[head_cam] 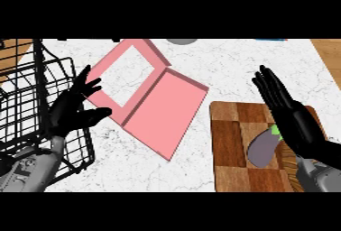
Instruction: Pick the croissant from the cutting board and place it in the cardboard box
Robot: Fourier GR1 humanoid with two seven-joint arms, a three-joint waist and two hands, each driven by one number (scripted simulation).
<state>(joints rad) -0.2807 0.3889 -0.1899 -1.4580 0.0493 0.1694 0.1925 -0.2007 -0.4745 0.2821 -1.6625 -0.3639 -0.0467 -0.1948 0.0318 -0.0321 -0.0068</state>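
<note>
With both the right robot hand (291, 113) and left robot hand (75, 108) released and holding nothing, no croissant showed on the board (233, 135) at lower right, only an eggplant (264, 148), risking a wrong grab for the pink box (149, 97).

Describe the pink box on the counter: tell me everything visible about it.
The pink box lies open and flat on the white marbled counter, turned at a slant, left of the wooden cutting board. It has two joined parts: an upper lid with a window, through which the white counter shows, and a shallow tray with low raised walls below it, the base. The surface looks smooth and matte. Nothing lies in it. The left hand, fingers spread, hangs at its left edge; actual contact cannot be judged.
</note>
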